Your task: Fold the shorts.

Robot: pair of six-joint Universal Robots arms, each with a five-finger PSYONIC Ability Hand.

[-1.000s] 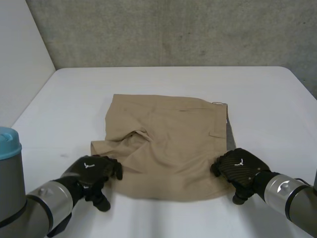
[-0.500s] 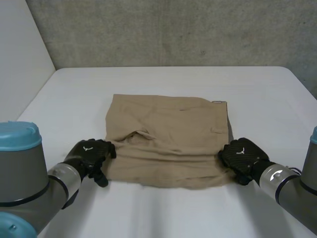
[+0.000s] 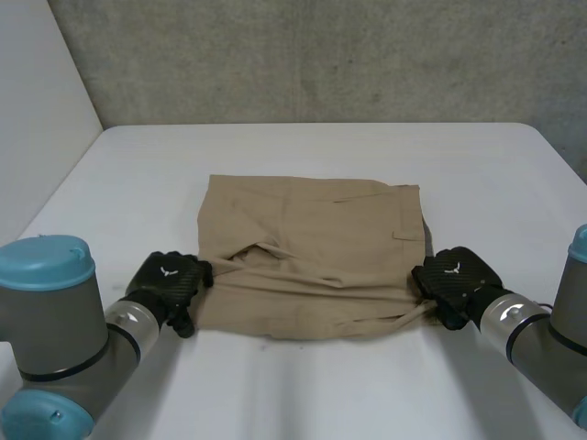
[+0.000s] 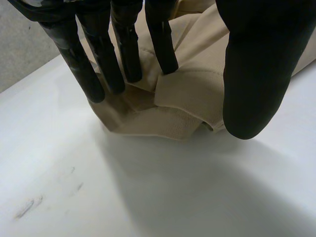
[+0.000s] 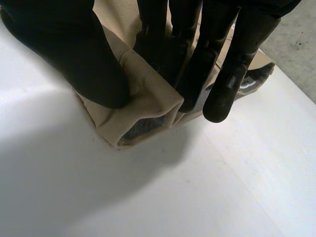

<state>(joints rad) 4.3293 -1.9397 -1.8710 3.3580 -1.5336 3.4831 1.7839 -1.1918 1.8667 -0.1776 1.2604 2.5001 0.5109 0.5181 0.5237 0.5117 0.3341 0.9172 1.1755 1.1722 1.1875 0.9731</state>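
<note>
Tan shorts [image 3: 312,247] lie flat in the middle of the white table [image 3: 303,147], with creases near their near left corner. My left hand [image 3: 170,280] sits at that near left corner. In the left wrist view its straight fingers [image 4: 123,54] rest on the bunched cloth [image 4: 187,94] and its thumb [image 4: 256,74] stands apart from it, so the hand is open. My right hand [image 3: 454,280] is at the near right corner. In the right wrist view its thumb [image 5: 74,54] and fingers pinch a raised fold of the cloth [image 5: 148,98].
A grey concrete wall runs behind the table's far edge, and a pale wall panel stands at the left. Bare white tabletop surrounds the shorts on every side.
Both hands have moved away from me onto the near corners of the shorts. The right hand has closed on its corner, and the near edge of the cloth has shifted back.
</note>
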